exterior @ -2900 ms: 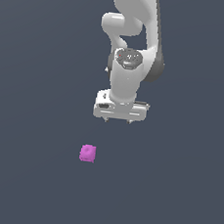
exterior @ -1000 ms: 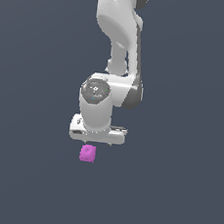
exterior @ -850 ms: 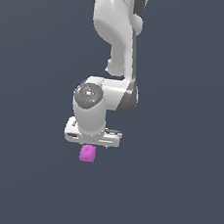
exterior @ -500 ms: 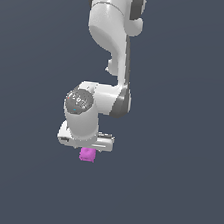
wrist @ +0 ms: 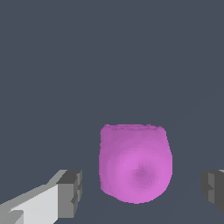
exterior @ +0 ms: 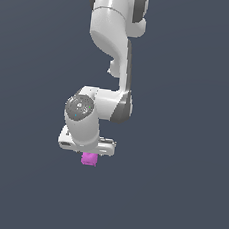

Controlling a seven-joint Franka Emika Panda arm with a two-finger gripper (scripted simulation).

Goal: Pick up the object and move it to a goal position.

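The object [exterior: 89,159] is a small magenta-purple lumpy block on the dark floor. In the exterior view only its lower part shows under the white hand. My gripper [exterior: 88,154] has come down right over it, and its fingers are hidden there. In the wrist view the object [wrist: 134,162] sits between the two grey fingertips [wrist: 70,193], with a clear gap on each side. The gripper [wrist: 142,190] is open and touches nothing.
The white arm [exterior: 111,46] rises from the hand to the top of the exterior view. The floor [exterior: 178,194] is a plain dark grey surface with nothing else on it.
The arm has swung from behind the object towards the exterior view's left and lowered. The hand now covers the top of the object. The object has not moved.
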